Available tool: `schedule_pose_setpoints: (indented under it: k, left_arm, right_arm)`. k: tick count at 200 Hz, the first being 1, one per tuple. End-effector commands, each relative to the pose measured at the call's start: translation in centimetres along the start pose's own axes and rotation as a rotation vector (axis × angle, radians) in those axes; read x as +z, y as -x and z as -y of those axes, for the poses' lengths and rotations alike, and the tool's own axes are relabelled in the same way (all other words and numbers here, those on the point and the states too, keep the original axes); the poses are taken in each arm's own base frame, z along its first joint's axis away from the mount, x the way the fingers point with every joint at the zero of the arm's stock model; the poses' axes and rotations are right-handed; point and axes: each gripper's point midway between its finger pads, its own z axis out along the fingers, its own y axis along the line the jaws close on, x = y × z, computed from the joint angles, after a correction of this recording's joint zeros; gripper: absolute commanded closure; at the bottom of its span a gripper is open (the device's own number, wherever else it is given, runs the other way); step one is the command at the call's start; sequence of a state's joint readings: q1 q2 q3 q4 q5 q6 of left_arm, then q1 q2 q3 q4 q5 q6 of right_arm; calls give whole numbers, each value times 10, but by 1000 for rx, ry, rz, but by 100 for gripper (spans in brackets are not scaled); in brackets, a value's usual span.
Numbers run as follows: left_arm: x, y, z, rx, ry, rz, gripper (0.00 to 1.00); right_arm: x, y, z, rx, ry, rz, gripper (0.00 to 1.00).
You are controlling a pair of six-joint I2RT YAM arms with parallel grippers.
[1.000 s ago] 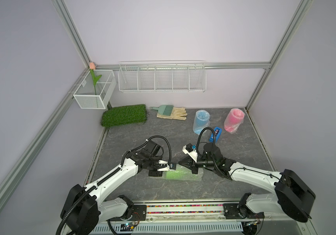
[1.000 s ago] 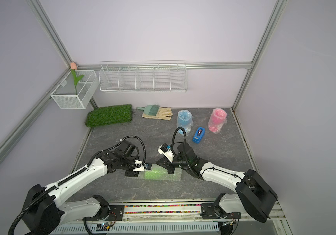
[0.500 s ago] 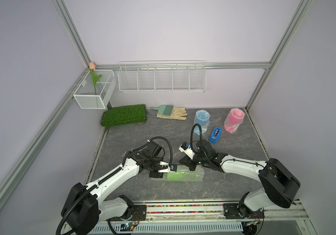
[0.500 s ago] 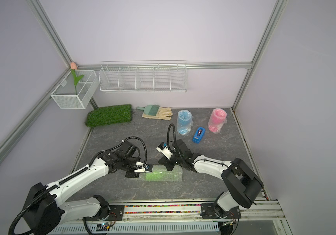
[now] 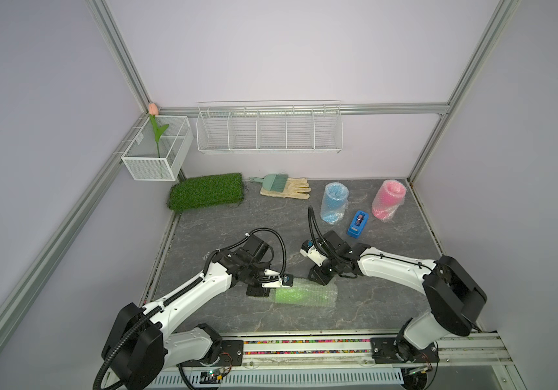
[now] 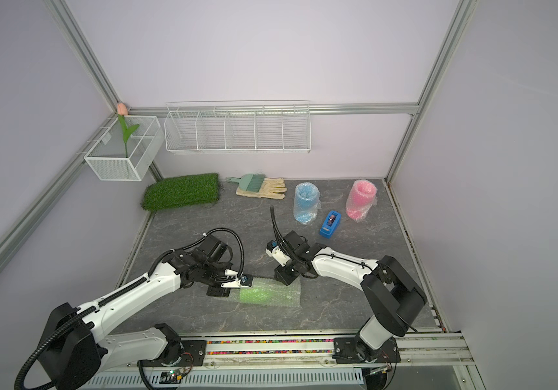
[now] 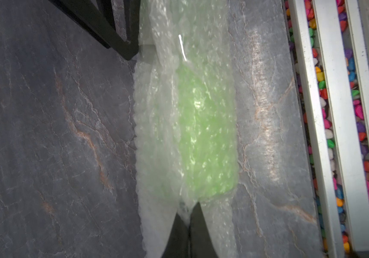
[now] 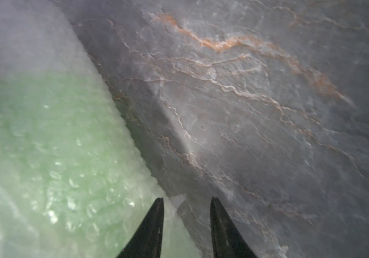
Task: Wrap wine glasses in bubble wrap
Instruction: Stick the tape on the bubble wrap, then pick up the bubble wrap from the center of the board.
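Observation:
A lime green wine glass point(image 5: 287, 296) point(image 6: 257, 295) lies on its side, rolled in bubble wrap point(image 5: 319, 297) point(image 7: 156, 125), near the table's front. My left gripper point(image 5: 272, 287) point(image 7: 189, 207) is shut on the wrap's bunched end beside the glass point(image 7: 205, 134). My right gripper point(image 5: 318, 278) point(image 8: 186, 201) stands open at the roll's far edge, one finger point(image 8: 156, 214) over the wrap and the other over bare table. A blue wine glass point(image 5: 334, 202) and a pink wine glass point(image 5: 388, 200) stand wrapped at the back right.
A blue tape dispenser point(image 5: 358, 224) lies between the two wrapped glasses. A green turf mat point(image 5: 207, 195), a glove point(image 5: 292, 189) and a brush point(image 5: 272, 180) lie along the back. A wire basket point(image 5: 269, 130) and a mesh box point(image 5: 157, 148) hang on the walls.
The right gripper's jaws have opened at the roll's far edge, and its arm has swung in toward the middle. The left gripper has kept its hold and place.

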State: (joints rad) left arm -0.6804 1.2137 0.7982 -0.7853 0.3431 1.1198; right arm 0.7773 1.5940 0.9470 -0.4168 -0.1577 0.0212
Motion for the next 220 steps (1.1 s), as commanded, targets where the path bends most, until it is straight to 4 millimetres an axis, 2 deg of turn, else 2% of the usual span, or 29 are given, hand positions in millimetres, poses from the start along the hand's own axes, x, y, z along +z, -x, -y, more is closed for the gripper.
schedule_pose_setpoints:
  k: [1, 23, 40, 55, 66, 76, 90, 104, 128, 169, 191, 220]
  left_arm:
    - [0, -1, 4, 26, -21, -9, 97]
    - [-1, -1, 4, 29, -18, -7, 97]
    - [-2, -1, 4, 30, -14, -5, 97]
    - [-2, 0, 4, 34, -10, -2, 97]
    - [-2, 0, 3, 35, -6, 0, 97]
    - [-2, 1, 3, 36, -5, 2, 97]
    - [-4, 1, 2, 37, 0, 2, 97]
    - [-4, 1, 2, 38, 1, 0, 97]
    - [-5, 1, 2, 39, 6, 0, 97]
    - [-6, 1, 2, 42, 12, 4, 97]
    - [-6, 1, 2, 42, 13, 2, 97]
    - [-10, 3, -1, 35, 38, 9, 95]
  right_arm:
    - [-18, -20, 28, 25, -201, -144, 58]
    - [-42, -21, 52, 36, -373, -197, 56]
    - [-63, -13, 55, 6, -413, -175, 53]
    - [-71, 1, 29, -94, -276, -101, 47]
    - [-75, 11, -5, -196, -108, -20, 40]
    - [-78, 11, -36, -286, 49, 20, 35]
    - [-83, 3, -68, -400, 209, 28, 31]
    - [-78, -12, -84, -532, 259, -5, 29]
    - [-59, -25, -81, -642, 215, -61, 28]
    - [-29, -30, -67, -668, 159, -92, 36]
    - [-25, -29, -65, -677, 147, -77, 48]
    - [-30, -27, -66, -690, 143, -37, 73]
